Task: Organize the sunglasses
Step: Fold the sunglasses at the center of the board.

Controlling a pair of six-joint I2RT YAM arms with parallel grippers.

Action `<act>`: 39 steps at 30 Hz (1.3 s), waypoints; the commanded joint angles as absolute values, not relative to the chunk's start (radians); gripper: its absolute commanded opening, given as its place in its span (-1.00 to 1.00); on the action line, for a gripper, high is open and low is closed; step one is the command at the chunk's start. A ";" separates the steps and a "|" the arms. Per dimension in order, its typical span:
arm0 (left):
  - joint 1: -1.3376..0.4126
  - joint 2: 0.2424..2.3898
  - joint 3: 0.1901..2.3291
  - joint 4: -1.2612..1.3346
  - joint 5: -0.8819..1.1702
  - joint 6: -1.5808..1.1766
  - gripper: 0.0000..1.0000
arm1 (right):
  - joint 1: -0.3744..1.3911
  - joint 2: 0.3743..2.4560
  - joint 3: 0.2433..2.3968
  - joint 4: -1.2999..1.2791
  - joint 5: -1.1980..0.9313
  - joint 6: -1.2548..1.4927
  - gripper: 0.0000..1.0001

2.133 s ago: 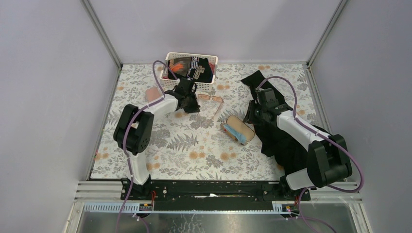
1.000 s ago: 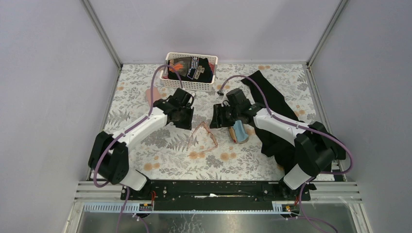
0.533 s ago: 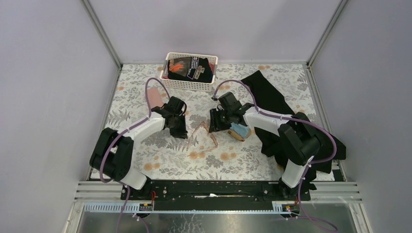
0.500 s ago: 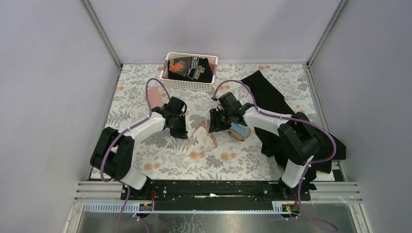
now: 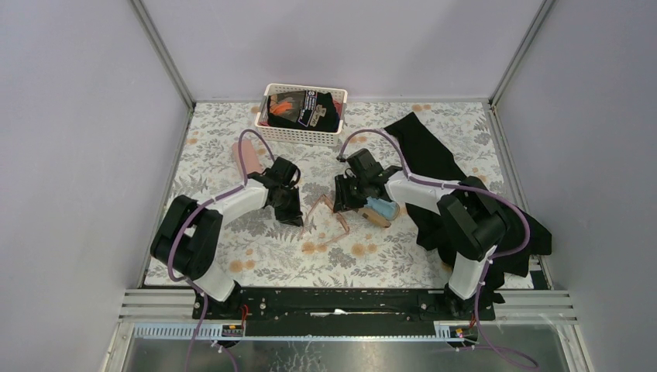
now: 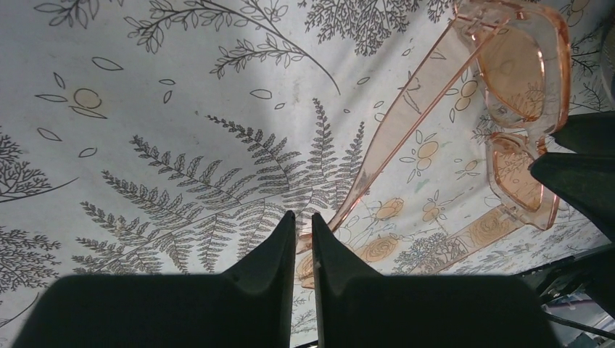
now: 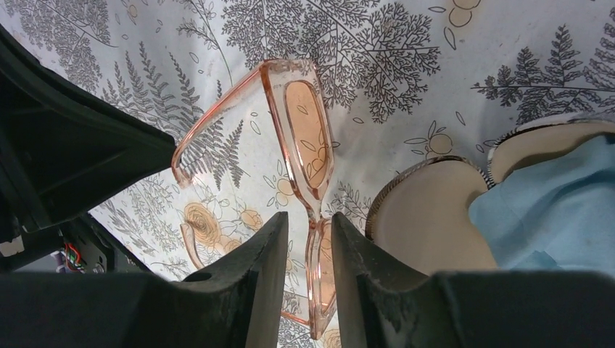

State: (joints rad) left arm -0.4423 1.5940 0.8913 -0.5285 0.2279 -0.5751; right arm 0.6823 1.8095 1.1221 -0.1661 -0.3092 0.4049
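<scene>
Lilac-grey walls enclose a counter laid with a fern-and-flower print. I find the sunglasses, the pale orange-pink pair, at the middle of the counter with both temples unfolded. My left pincer is closed on the tip of one temple, its fingers all but together round it. My right pincer straddles the front frame at the bridge. Its jaws stand apart, with one finger against the frame and a strip of counter showing on the other side. I judge this two-point hold is meant to steady the front while the temple is folded in, so the pair can go flat into a case.

Containers:
- An open case lies just beside the right pincer, on the side of the right edge. A light-blue cloth lies in one beige-lined half, and the other half is bare.
- A white basket at the far edge holds dark packets and something orange. I cannot identify them further.
- A pink case lies towards the far-left corner. I cannot tell what it holds.

A black cloth is spread along the right edge. I cannot pick out the dark-framed pair in any view.
</scene>
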 commanded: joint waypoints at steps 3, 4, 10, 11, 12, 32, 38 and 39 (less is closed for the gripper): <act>-0.467 1.621 0.908 -0.486 0.246 -0.584 -0.67 | 0.702 1.837 1.130 -0.141 -0.331 0.416 -0.32; -0.472 1.625 0.911 -0.485 0.245 -0.584 -0.67 | 0.703 1.841 1.130 -0.141 -0.330 0.418 -0.35; -0.506 1.659 0.947 -0.485 0.250 -0.592 -0.67 | 0.715 1.837 1.126 -0.141 -0.317 0.436 -0.59; -0.513 1.669 0.955 -0.486 0.252 -0.592 -0.67 | 0.718 1.837 1.126 -0.144 -0.311 0.443 -0.63; -0.520 1.675 0.965 -0.486 0.254 -0.592 -0.68 | 0.721 1.836 1.125 -0.146 -0.299 0.450 -0.67; -0.609 1.705 0.956 -0.333 0.335 -0.688 -0.71 | 0.787 1.788 1.095 -0.165 -0.098 0.580 -0.84; -0.576 1.641 0.913 -0.368 0.300 -0.678 -0.68 | 0.787 1.760 1.065 -0.167 -0.055 0.582 -0.83; -0.563 1.631 0.899 -0.369 0.299 -0.677 -0.68 | 0.787 1.754 1.059 -0.169 -0.043 0.584 -0.83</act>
